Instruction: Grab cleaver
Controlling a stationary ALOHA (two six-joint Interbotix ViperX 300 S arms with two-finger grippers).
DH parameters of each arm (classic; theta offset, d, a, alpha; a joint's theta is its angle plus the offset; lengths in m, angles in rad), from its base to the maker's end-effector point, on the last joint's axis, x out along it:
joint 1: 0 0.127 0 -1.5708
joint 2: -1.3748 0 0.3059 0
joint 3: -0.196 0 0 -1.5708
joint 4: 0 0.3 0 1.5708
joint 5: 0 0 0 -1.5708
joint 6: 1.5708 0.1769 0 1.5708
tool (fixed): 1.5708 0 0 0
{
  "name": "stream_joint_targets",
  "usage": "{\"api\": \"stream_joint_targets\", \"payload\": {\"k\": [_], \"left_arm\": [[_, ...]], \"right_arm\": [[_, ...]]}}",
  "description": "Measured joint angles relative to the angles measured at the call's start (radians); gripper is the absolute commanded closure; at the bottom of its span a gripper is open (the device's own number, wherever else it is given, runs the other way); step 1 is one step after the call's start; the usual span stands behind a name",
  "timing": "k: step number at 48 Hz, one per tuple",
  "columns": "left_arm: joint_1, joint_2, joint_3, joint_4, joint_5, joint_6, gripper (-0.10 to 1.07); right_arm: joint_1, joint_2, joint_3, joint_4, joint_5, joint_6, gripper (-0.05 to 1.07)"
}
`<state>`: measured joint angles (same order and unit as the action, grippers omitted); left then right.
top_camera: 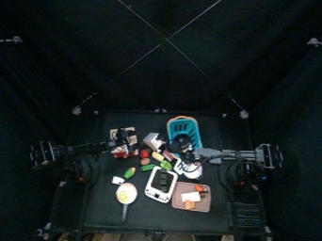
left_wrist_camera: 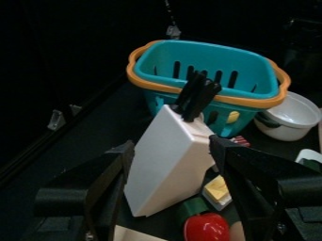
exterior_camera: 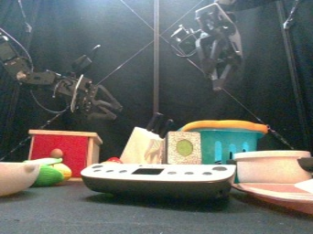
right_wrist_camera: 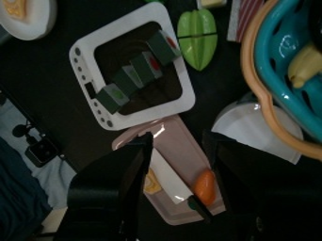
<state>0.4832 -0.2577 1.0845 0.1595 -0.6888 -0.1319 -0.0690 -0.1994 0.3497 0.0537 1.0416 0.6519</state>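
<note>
The table (top_camera: 101, 188) is black and small, and it is crowded with things. A teal plastic basket (left_wrist_camera: 208, 73) with an orange rim and slots in its sides stands near the back. Just in front of it in the left wrist view is a white knife block (left_wrist_camera: 170, 160), tall and slanted, with smooth flat sides. Black handles stick out of its top. One of them may be the cleaver (left_wrist_camera: 195, 94), but I cannot tell which.

A flat white toy stove with a dark top lies near the front. A pink board (right_wrist_camera: 176, 169) holds something orange. A white bowl (left_wrist_camera: 292, 115) sits beside the basket. A red box (exterior_camera: 65, 151) and a green fruit slice (right_wrist_camera: 197, 33) are there too.

The left gripper (left_wrist_camera: 170, 202) is near the block, jaws apart, holding nothing. The right gripper (right_wrist_camera: 176, 179) hangs high over the board, jaws wide and empty.
</note>
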Motion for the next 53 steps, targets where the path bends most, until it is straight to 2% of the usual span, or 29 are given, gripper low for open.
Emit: {"api": "stream_joint_targets", "payload": {"k": [8,12,23,29,41,53], "left_arm": [[-0.021,-0.017,0.009,0.04,0.0,0.0,0.0],[-0.029,-0.018,0.009,0.055,0.0,0.0,0.0],[-0.031,-0.018,0.009,0.064,0.0,-0.002,0.0],[-0.031,-0.018,0.009,0.066,0.0,0.0,0.0],[-0.031,-0.018,0.017,0.064,0.0,0.0,0.0],[-0.031,-0.018,0.023,0.066,0.0,0.0,0.0]], "right_arm": [[0.1,-0.081,0.14,-0.009,-0.041,0.048,0.19],[0.178,-0.123,0.213,-0.003,-0.069,0.058,0.19],[0.319,-0.16,0.327,0.021,-0.077,0.087,0.2],[0.347,-0.16,0.377,0.055,-0.063,0.094,0.23],[0.371,-0.158,0.483,0.043,-0.067,0.101,0.28],[0.41,-0.147,0.509,-0.009,-0.106,0.163,0.28]]}}
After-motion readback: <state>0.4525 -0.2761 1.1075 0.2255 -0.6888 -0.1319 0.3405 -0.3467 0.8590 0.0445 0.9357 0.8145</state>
